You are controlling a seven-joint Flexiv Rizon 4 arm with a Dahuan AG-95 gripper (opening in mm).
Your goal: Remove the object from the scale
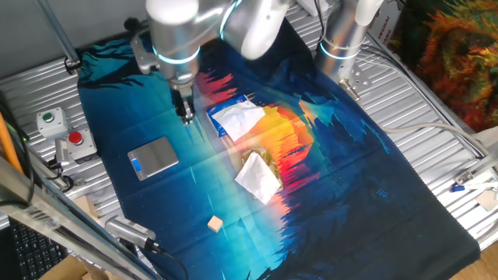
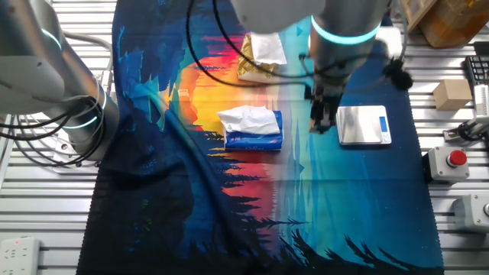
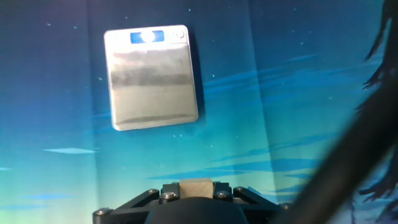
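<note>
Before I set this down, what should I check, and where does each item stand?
1. Scale plate bare: ok, nothing lies on it.
2. Tan block held between the fingers of the tool: ok.
3. Tool off to the side of the scale, not over it: ok.
4. Cloth ahead of the tool free of things: ok.
5. Tissue packet apart from the tool: ok.
6. Tool's height above the cloth: cannot tell.

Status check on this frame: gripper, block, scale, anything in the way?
Gripper above the cloth beside the scale, jaws shut on the block. Scale plate bare. Paper packets sit off to the side, nothing blocking.
</note>
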